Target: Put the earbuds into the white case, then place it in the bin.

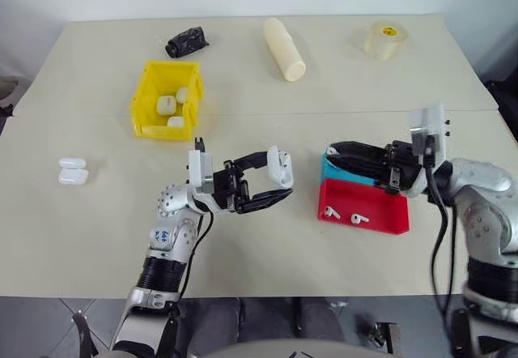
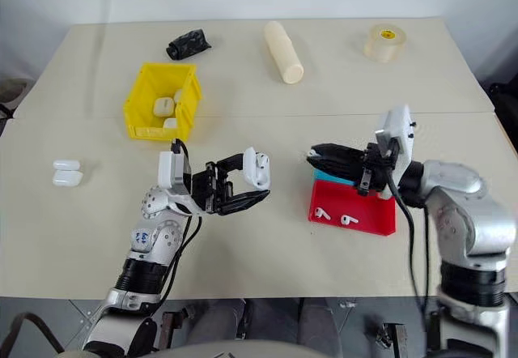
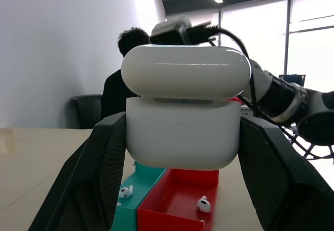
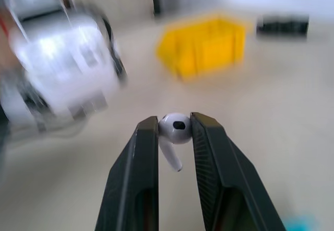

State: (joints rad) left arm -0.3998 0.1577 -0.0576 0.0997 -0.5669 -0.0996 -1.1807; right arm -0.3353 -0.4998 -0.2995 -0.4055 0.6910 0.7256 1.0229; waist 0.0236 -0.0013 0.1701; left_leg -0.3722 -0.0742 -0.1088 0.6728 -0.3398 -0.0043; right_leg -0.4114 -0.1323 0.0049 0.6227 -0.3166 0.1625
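While you are looking across the table [image 1: 97,236], one spare white case is lying open at the far left, well apart from everything. Next over, the bin [image 1: 149,101] is sitting with several white cases inside, a black object [image 1: 186,41] lying behind it. Your left gripper [image 1: 273,181] is hanging above the table near the middle, its fingers pressing on the white case [image 3: 182,137], whose lid [image 3: 186,71] is standing wide open. Behind, a cream cylinder [image 1: 284,48] is lying toward the far edge. Moving right, your right gripper [image 4: 175,129] is pinching one earbud [image 4: 174,135], stem hanging down, and is pointing toward the case. Under it, the red tray [image 1: 380,219] is holding two earbuds [image 1: 343,215], touching a teal tray [image 1: 329,166]. A tape roll [image 1: 384,40] is sitting far right.
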